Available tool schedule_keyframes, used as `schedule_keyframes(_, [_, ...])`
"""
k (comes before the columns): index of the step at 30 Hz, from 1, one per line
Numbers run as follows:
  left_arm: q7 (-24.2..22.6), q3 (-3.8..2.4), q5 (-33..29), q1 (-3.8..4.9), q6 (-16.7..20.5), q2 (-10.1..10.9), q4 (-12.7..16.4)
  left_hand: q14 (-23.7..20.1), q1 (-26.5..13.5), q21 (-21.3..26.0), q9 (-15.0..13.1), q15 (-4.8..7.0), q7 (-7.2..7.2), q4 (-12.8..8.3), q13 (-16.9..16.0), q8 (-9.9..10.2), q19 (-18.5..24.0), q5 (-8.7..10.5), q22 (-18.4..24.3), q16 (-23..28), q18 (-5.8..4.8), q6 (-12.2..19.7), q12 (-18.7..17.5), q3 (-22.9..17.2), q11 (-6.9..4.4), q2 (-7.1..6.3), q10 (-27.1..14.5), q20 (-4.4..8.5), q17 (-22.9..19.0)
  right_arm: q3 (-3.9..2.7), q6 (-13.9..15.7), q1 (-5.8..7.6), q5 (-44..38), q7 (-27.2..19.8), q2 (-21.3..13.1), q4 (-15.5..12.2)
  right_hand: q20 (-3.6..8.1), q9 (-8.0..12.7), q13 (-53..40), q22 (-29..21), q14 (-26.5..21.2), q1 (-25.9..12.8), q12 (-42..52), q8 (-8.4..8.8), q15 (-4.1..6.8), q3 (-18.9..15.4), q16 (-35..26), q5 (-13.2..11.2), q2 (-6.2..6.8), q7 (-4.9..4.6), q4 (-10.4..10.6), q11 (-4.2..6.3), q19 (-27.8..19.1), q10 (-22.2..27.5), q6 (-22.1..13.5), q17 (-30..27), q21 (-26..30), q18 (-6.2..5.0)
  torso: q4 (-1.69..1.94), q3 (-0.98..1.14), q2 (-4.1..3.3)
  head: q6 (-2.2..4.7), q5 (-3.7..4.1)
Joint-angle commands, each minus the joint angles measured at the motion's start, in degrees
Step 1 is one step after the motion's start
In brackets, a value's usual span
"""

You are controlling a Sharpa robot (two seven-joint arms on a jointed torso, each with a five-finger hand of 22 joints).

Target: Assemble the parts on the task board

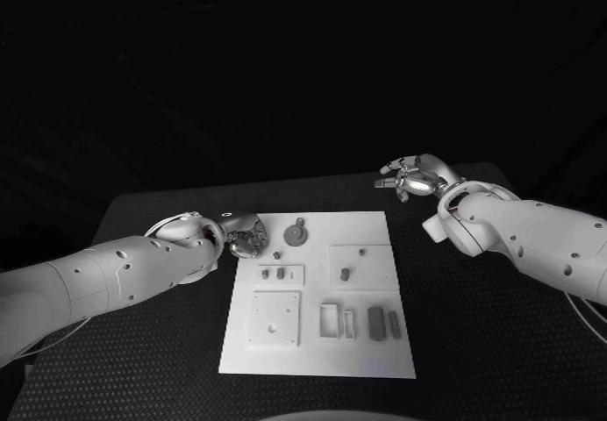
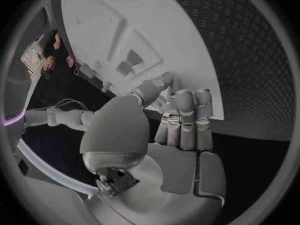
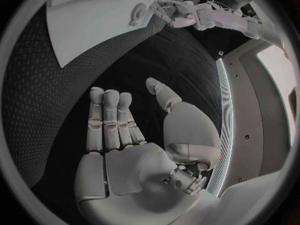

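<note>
The white task board [image 1: 319, 358] lies in the middle of the table, also seen in the left wrist view [image 2: 94, 15] and the right wrist view [image 3: 87, 25]. Small grey parts lie on it: a round disc with a stem [image 1: 296, 233], two short pegs [image 1: 272, 274], a small oval piece [image 1: 344, 274] and two dark bars [image 1: 383, 322]. My left hand [image 1: 240, 237] [image 2: 172, 135] is down at the board's far left corner, fingers side by side, thumb apart, nothing seen in it. My right hand [image 1: 411, 178] [image 3: 125, 135] is raised beyond the board's far right corner, fingers spread and empty.
The black textured table [image 1: 493, 351] surrounds the board. A square plate [image 1: 274, 317] and raised white blocks [image 1: 337, 321] sit on the board's near half. My left hand [image 3: 156, 10] also appears at the board's edge in the right wrist view.
</note>
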State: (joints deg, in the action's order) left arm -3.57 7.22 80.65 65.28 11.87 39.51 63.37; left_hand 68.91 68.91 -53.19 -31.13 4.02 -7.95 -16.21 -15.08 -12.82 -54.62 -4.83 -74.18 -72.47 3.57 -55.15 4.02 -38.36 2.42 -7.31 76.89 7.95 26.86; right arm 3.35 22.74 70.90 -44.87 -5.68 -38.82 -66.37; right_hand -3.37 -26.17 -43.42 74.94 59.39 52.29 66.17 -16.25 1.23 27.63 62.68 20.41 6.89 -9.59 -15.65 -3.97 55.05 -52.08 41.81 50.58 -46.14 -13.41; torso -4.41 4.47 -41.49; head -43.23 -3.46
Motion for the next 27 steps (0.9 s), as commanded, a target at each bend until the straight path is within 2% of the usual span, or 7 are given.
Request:
schedule_keyframes(1, [-1.15,-0.85,-7.70,0.31,2.59,0.27,-0.54,-1.14,0.07,0.77,-0.15,-0.39,-0.09,0.26,0.32,-0.23,1.05,0.20,0.28,1.40,1.11,-0.05,-0.28,-0.30,0.40,-0.75,-1.42,1.23,-0.73,-0.02,-6.92,-0.03,-6.82,1.24,-0.56,-0.57,-0.68,0.21,3.25,0.80,-0.99,2.37,-4.32,-0.64,0.18,3.72,0.38,-1.89,0.71,-1.41,0.76,-0.65,-0.07,6.68,3.49,-0.45,0.38,-1.56,-0.09,0.04,0.03,0.37,0.31])
schedule_keyframes(4, [-1.89,-0.96,-15.55,1.06,3.55,0.50,-1.12,-1.28,-0.26,1.13,-0.13,-0.47,-0.30,0.45,0.30,-0.15,1.40,0.39,0.43,1.95,0.97,0.40,-0.12,-0.18,0.41,-0.99,-1.45,1.10,-1.05,-0.01,-9.24,-0.04,-9.57,1.45,-1.06,-1.13,-0.68,0.36,7.71,1.05,-0.92,4.13,-11.01,-0.99,-0.01,5.91,0.77,-2.94,0.97,-1.36,0.39,-0.89,0.00,6.96,4.02,-0.65,0.33,-1.59,-0.12,0.05,0.05,0.62,0.52])
schedule_keyframes(6, [-2.77,-1.01,-26.55,1.79,4.64,0.97,-1.37,-2.96,-1.10,2.43,-0.18,-0.81,-0.52,0.74,0.34,-0.23,2.81,0.57,0.95,4.22,0.57,0.69,-0.11,0.06,0.75,-1.31,-1.84,0.69,-2.16,0.00,-11.20,-0.15,-14.19,1.51,-1.47,-1.81,-0.63,0.38,17.07,1.08,-0.77,5.46,-23.73,-1.64,-1.16,8.00,1.37,-4.71,1.31,-1.67,0.15,-1.74,0.47,5.35,4.73,-0.85,0.18,-1.59,-0.14,0.14,0.07,0.77,0.80])
schedule_keyframes(15, [-8.72,-1.04,-49.35,2.68,6.48,2.75,1.45,-4.56,-3.30,5.83,-0.44,-1.30,-0.71,1.24,0.25,-0.68,5.21,1.04,2.68,10.08,-0.43,1.37,0.05,1.26,1.27,-1.26,-2.22,0.03,-4.94,0.23,-11.60,-0.92,-33.72,2.45,-2.64,-4.89,-0.39,0.57,25.87,0.92,-0.36,9.63,-35.75,-2.96,-1.25,10.02,1.91,-9.50,2.05,-0.70,-0.50,-2.33,1.33,-0.56,6.43,-1.88,0.62,-1.59,-0.14,0.08,0.04,1.18,1.26])
schedule_keyframes(19, [-11.16,-1.07,-56.41,2.69,4.69,3.56,3.32,-8.17,-5.55,10.28,-0.70,-3.03,-0.85,0.55,0.50,-1.01,9.35,1.03,4.66,17.20,-1.95,2.03,-0.13,3.92,2.46,-0.80,-3.86,-1.43,-7.84,0.95,-11.29,-1.08,-41.70,3.89,-2.69,-6.43,-0.47,0.47,28.07,0.93,-0.20,11.53,-39.78,-3.68,-0.95,11.34,1.96,-11.81,3.24,0.17,-0.28,-2.10,1.68,-4.18,7.83,-2.44,0.95,-1.59,-0.15,0.05,-0.03,1.18,1.27])
schedule_keyframes(22, [-12.50,-1.07,-58.89,2.71,3.77,4.19,4.98,-10.40,-6.03,13.41,-0.81,-4.73,-1.01,0.26,0.69,-1.25,11.84,1.18,5.89,22.70,-2.72,2.64,-0.11,5.03,3.06,-0.47,-4.94,-2.86,-9.53,2.12,-10.95,-1.09,-46.53,5.71,-2.56,-7.69,-0.43,0.38,28.94,0.90,0.08,12.52,-41.88,-3.99,-0.84,13.55,2.05,-14.50,4.96,0.67,1.04,-1.88,2.12,-6.09,8.65,-2.78,1.17,-1.59,-0.11,0.03,0.00,1.18,1.34])
schedule_keyframes(27, [-13.76,-1.09,-61.23,2.72,3.49,4.69,6.65,-13.25,-6.40,16.47,-0.90,-7.48,-0.99,0.00,1.13,-1.45,14.62,1.11,6.74,29.52,-2.32,3.23,-0.12,6.19,3.47,-0.19,-6.23,-5.50,-11.22,3.27,-10.98,-1.10,-50.69,7.76,-2.02,-8.86,-0.30,0.36,29.53,0.95,0.45,13.11,-43.80,-4.16,-0.67,15.22,2.15,-16.36,6.30,0.83,2.33,-1.73,2.53,-7.82,9.42,-3.14,1.30,-1.59,-0.10,-0.01,-0.04,1.12,1.35])
